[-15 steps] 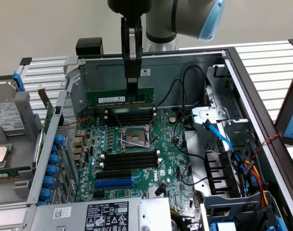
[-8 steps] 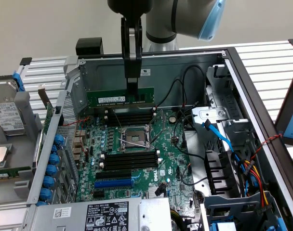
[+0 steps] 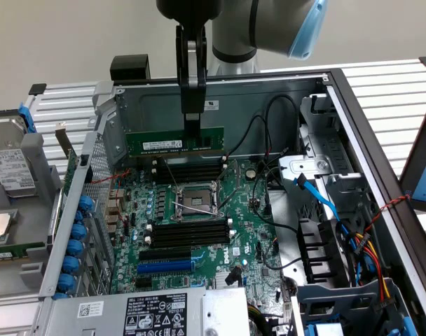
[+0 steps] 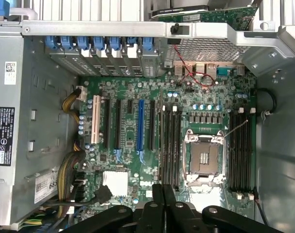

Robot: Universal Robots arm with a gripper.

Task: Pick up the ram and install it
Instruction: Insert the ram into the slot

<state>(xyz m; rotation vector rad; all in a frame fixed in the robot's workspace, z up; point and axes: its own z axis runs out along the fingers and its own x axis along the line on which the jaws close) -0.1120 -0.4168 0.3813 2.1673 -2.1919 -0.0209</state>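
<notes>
Ram (image 3: 164, 143) hangs clamped by its top edge in the closed gripper (image 3: 192, 129), its long axis level and roughly parallel to the black slots (image 3: 188, 170) directly beneath.

Arm joint: silver-grey metal cylinder (image 3: 234, 43), top centre of the exterior frame.
Joint cap: rounded light-blue plastic cover (image 3: 307, 28), top, right of centre.
Gripper: black two-finger metal gripper (image 3: 192, 129), long and narrow, with a grey pivot partway along.
Fingers: matt black flat bars (image 4: 157, 206) set side by side, with rounded black link arms (image 4: 225, 219) on both sides.
</notes>
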